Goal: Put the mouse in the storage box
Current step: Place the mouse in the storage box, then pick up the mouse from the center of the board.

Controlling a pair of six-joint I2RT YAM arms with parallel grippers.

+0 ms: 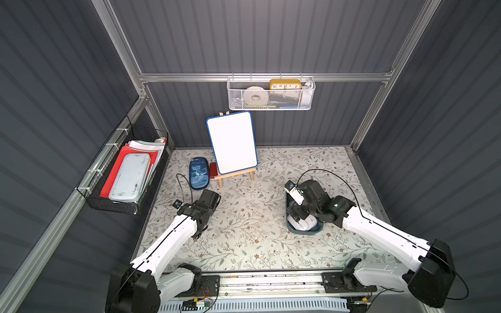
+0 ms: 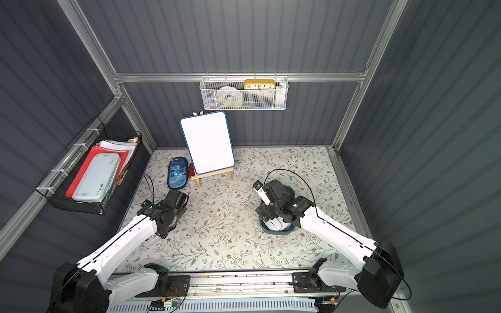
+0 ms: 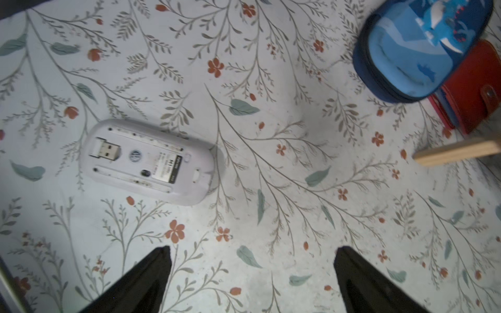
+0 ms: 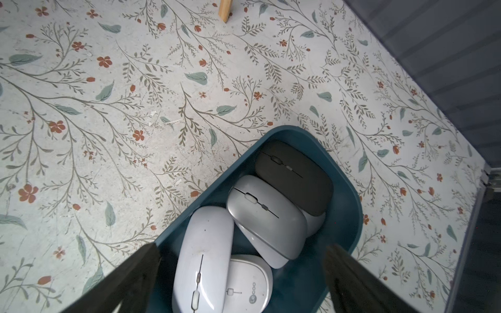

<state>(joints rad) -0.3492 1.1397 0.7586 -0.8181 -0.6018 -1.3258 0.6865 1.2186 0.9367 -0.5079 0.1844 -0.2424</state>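
The storage box (image 4: 349, 189) is a dark teal tub on the right of the floral table, seen in both top views (image 1: 305, 231) (image 2: 278, 230). Several mice lie in it: a black one (image 4: 295, 176), a grey one (image 4: 268, 216), a white one (image 4: 206, 257) and a white Lecoo one (image 4: 249, 284). My right gripper (image 4: 244, 248) (image 1: 296, 214) hangs open just above them, holding nothing. Another white mouse (image 3: 149, 161) lies upside down on the table, off to one side ahead of my open, empty left gripper (image 3: 253, 248) (image 1: 199, 230).
A whiteboard on a wooden easel (image 1: 231, 142) stands at the back, with a blue dinosaur pencil case (image 1: 198, 173) and a red wallet (image 1: 213, 170) beside it. A white mesh basket (image 1: 271, 93) hangs on the back wall. A black wire basket (image 1: 127, 173) hangs on the left wall.
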